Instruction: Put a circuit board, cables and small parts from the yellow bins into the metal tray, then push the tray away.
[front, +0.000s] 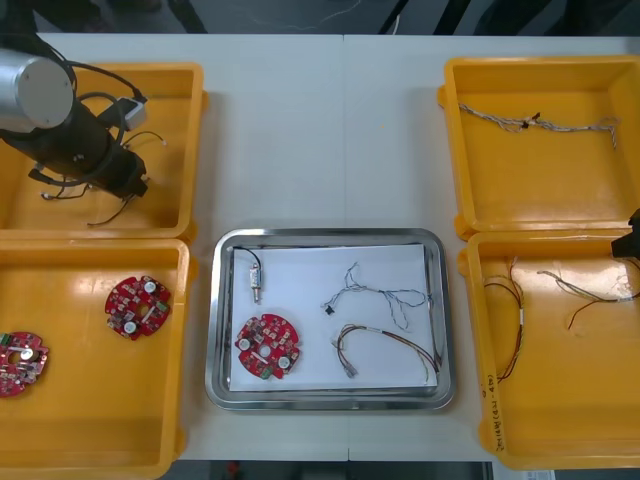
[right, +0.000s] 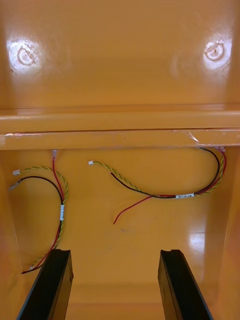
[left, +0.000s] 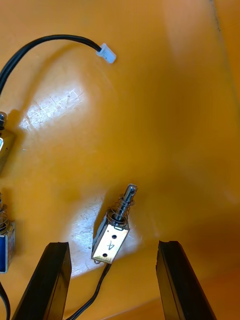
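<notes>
So the tray (front: 213, 320) at the table's (front: 320, 130) near edge already holds a board (front: 268, 347), two cables (front: 385, 297) and a part (front: 255, 275) (white lining). The right gripper (right: 115, 252) idles spread over the near-right bin (front: 560, 410). The left gripper (left: 112, 245), fingers apart, hangs over another part (left: 114, 232) in the far-left bin (front: 165, 105). Next, I'd guess: drop, pinch it. Pale table, dark floor beyond.

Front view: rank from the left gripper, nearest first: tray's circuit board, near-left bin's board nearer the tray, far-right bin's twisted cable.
Left gripper is in the far-left bin.
1. Board, near-left bin.
2. Circuit board, metal tray, centre.
3. Twisted cable, far-right bin.
</notes>
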